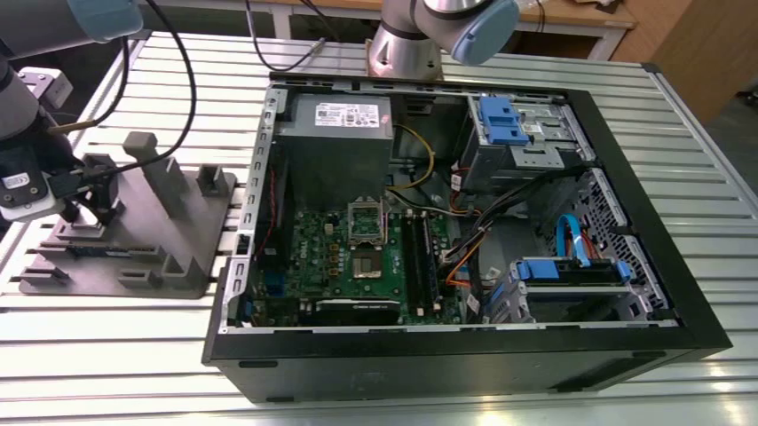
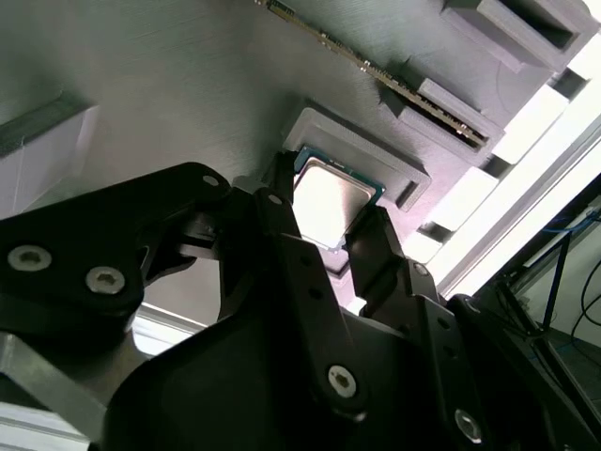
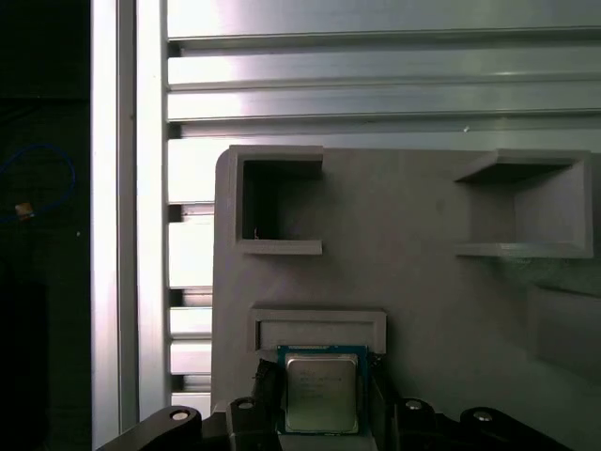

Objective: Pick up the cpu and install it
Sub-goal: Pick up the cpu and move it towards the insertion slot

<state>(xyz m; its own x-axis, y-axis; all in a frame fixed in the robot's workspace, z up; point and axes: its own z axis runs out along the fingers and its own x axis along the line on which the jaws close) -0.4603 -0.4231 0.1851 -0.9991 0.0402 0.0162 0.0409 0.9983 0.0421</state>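
Note:
The cpu [image 2: 331, 197] [image 3: 321, 392], a small square chip with a silvery top, lies in a shallow pocket of the grey holder tray [image 1: 177, 226] [image 3: 423, 310]. My gripper [image 2: 329, 209] [image 3: 321, 376] hangs over that tray at the exterior view's left [image 1: 89, 191]. Its two black fingers [image 2: 282, 221] press against opposite edges of the chip, so it is shut on it. The green motherboard [image 1: 355, 262] with its metal socket frame [image 1: 365, 232] sits inside the open computer case [image 1: 663, 266] at the exterior view's right.
A thin memory stick [image 2: 376, 68] stands in a slot of the tray near the chip. Raised grey posts [image 1: 154, 169] rise from the tray. Inside the case are a power supply [image 1: 337, 120], blue drive brackets [image 1: 569, 271] and cables. Slatted metal tabletop [image 1: 106, 355] lies all around.

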